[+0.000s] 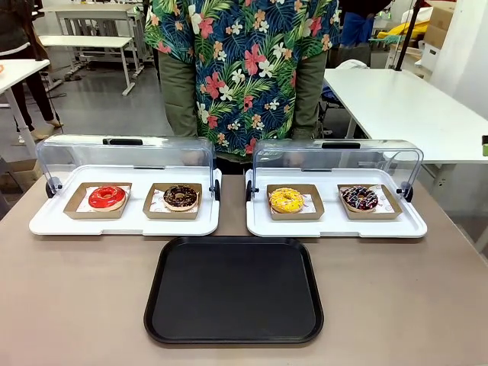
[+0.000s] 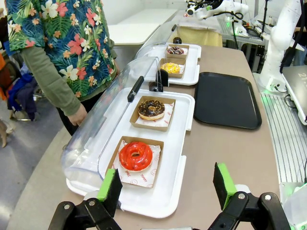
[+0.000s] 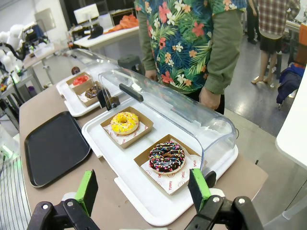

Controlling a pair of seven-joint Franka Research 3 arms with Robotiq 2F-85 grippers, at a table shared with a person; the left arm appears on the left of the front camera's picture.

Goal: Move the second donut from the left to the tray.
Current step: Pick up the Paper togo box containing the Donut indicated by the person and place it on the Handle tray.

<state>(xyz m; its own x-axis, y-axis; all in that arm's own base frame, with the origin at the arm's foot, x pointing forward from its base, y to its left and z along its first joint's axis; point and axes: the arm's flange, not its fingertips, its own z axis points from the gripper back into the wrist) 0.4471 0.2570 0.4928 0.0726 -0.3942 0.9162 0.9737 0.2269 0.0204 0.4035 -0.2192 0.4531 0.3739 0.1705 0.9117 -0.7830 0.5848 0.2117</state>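
My left gripper (image 2: pixel 168 188) spread, empty. Red donut (image 2: pixel 135 155) just ahead; chocolate donut (image 2: pixel 151 109) beyond. Recommend pinching holder (image 2: pixel 137 120) rim, sparing glaze; tray (image 2: pixel 225 100) forward-right.

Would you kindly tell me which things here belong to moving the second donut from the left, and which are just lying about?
Belongs to the job:
chocolate-glazed donut in its cardboard holder; black tray.

Just lying about:
red-glazed donut; yellow donut; colourfully sprinkled dark donut; left white display tray; right white display tray.
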